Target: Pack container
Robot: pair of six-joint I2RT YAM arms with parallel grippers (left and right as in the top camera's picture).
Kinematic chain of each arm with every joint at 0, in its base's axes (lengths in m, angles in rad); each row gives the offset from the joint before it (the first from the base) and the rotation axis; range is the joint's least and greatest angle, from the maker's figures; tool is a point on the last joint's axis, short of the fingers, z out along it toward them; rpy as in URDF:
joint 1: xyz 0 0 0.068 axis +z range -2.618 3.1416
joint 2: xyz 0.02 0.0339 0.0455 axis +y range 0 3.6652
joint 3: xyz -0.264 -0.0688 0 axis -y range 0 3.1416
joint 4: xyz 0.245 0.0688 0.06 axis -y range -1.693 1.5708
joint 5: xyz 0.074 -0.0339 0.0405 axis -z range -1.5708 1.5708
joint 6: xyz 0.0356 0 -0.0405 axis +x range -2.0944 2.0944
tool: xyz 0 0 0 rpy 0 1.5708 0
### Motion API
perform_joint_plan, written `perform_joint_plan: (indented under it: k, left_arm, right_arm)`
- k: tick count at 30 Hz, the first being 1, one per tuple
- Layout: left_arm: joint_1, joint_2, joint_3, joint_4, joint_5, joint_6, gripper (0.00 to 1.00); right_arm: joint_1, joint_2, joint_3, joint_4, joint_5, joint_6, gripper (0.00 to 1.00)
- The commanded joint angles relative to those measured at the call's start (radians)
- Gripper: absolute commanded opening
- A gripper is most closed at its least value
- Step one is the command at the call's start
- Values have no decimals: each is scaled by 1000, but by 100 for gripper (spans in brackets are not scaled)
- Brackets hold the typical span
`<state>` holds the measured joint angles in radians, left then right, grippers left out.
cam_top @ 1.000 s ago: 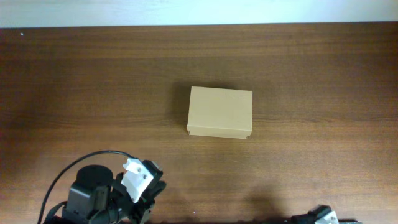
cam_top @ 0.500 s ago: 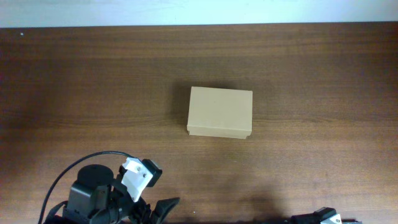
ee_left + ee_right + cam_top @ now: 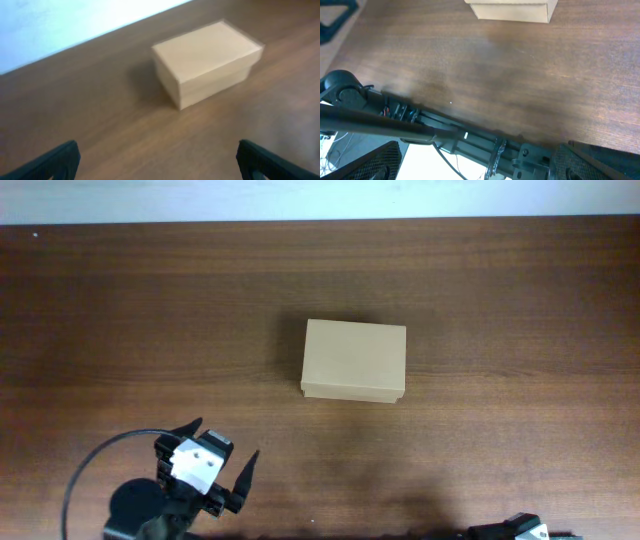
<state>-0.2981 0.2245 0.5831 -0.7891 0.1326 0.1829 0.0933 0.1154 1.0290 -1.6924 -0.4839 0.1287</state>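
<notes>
Container (image 3: pixel 354 361): tan cardboard box, lid shut flat, sitting about mid-desk with its long sides roughly parallel to the far edge. Nothing touches it. In the left wrist view 1 corner is turned toward the camera.

Left gripper (image 3: pixel 225 440): by the front edge, toward the front-left corner. Jaws are spread wide and hold nothing. It is well apart from the container. A black cable (image 3: pixel 85 472) loops out from its arm.

Right gripper (image 3: pixel 480 161): at the front edge, toward the front-right corner. Its fingers (image 3: pixel 367 161) are set wide apart and empty. Only a sliver of it shows overhead.

Desk (image 3: pixel 520 300): dark wood grain.
</notes>
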Motion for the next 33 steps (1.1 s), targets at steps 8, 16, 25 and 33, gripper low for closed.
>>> perform_joint_plan:
  k: [8, 16, 25, 33]
  left_arm:
    - [55, -219, -348, 102, -33, -13, 100]
    - [54, -219, -405, 108, -32, -13, 100]
    - [54, -219, -405, 108, -32, -13, 100]
    - [54, -219, -405, 108, -32, -13, 100]
  right_arm:
    - [5, -6, -5, -5, -8, 3, 99]
    - [5, -6, -5, -5, -8, 3, 99]
    - [5, -6, -5, -5, -8, 3, 99]
    - [5, -6, -5, -5, -8, 3, 99]
